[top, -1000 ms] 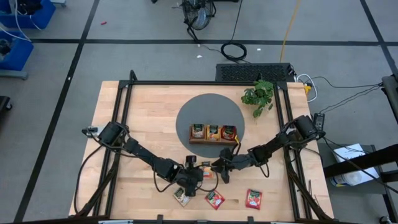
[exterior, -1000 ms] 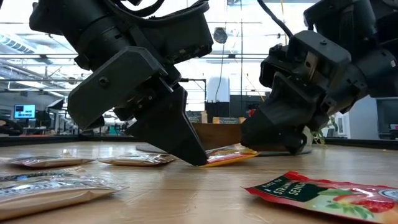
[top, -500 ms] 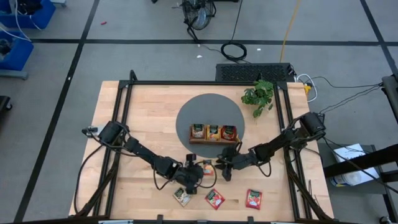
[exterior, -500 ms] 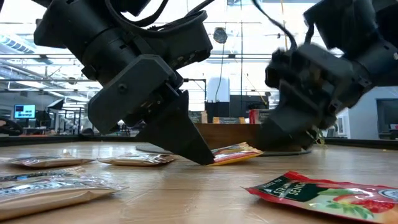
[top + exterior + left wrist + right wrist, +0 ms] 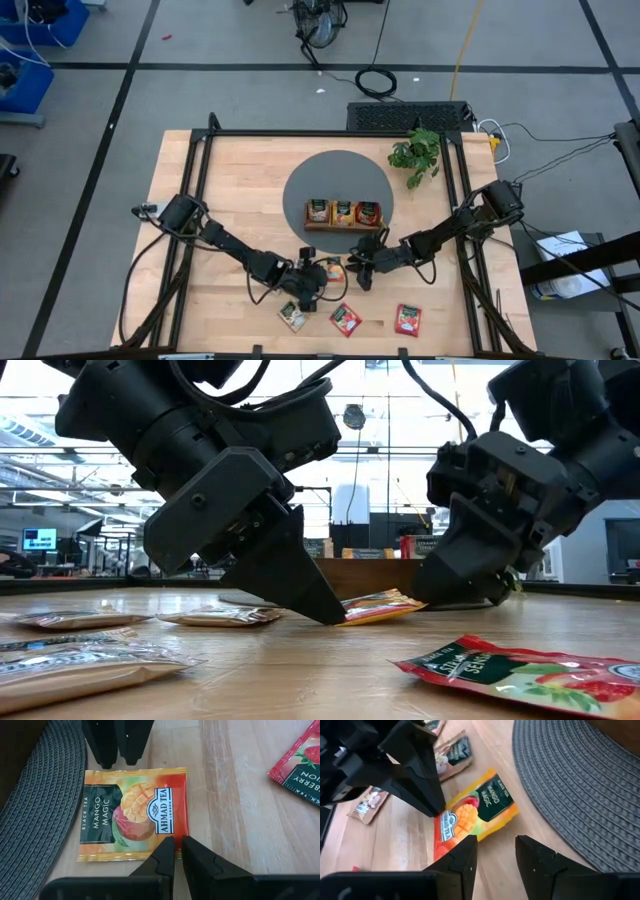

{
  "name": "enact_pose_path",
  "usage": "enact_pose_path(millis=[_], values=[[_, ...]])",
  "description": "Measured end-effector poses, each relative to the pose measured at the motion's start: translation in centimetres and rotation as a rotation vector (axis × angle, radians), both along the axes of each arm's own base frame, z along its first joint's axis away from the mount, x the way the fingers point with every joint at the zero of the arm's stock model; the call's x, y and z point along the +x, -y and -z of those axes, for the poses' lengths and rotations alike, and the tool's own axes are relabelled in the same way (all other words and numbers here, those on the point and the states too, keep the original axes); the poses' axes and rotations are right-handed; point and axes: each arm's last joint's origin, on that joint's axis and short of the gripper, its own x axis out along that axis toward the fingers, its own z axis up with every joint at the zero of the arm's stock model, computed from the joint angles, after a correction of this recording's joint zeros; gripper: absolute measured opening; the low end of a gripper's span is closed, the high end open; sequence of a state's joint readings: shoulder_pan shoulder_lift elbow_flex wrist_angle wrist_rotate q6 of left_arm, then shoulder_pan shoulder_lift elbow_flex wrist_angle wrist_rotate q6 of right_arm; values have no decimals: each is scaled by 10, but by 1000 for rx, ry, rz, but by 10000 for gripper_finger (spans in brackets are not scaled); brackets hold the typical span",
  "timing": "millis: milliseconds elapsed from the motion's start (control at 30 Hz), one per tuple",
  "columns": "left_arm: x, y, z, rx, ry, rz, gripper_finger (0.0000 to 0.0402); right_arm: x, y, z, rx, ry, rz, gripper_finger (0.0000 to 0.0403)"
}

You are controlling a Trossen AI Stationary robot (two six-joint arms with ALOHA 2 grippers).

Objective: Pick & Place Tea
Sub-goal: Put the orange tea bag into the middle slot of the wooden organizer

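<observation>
An orange-and-red mango tea sachet (image 5: 132, 815) lies on the wood beside the grey round mat (image 5: 40, 795). My left gripper (image 5: 178, 842) is shut, with its tips on the sachet's red end. My right gripper (image 5: 495, 845) stands partly open beside the sachet's long side. In the high view both grippers, left (image 5: 322, 272) and right (image 5: 352, 266), meet in front of the wooden tray (image 5: 343, 226), which holds three sachets. Two red sachets (image 5: 345, 319) (image 5: 408, 319) and a cream one (image 5: 293, 317) lie flat nearer the table's front edge. My left gripper presses its shut fingertips (image 5: 330, 615) down on the sachet's red end (image 5: 167, 832), at one corner. It comes slanting down from the table's left. The sachet lies on the wood there, and its other end (image 5: 395, 602) sits slightly raised. Whether my right gripper touches the sachet cannot be told.
The mat (image 5: 338, 175) lies just behind the sachet, with the tray on its near part. A potted plant (image 5: 417, 152) stands at the back right. More cream sachets (image 5: 90, 660) (image 5: 220, 617) lie to the left of the grippers. A red strawberry sachet (image 5: 520, 670) lies at the front right.
My right gripper has tipped at the wrist and shifted slightly toward the table's right, staying beside the sachet's long side. The orange sachet has stayed where it was under my left gripper's tips.
</observation>
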State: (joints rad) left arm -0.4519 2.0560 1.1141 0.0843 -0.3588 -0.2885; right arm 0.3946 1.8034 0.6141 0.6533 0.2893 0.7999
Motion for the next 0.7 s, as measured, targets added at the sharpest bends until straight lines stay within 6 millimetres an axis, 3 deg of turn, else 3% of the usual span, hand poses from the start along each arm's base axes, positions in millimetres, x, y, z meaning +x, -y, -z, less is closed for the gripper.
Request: enact_pose_path(millis=[433, 700], values=[[7, -5, -2, -7, 48, 8, 42, 0, 1, 0, 27, 0, 22, 124], [20, -8, 13, -17, 129, 47, 42, 0, 2, 4, -3, -7, 38, 123]])
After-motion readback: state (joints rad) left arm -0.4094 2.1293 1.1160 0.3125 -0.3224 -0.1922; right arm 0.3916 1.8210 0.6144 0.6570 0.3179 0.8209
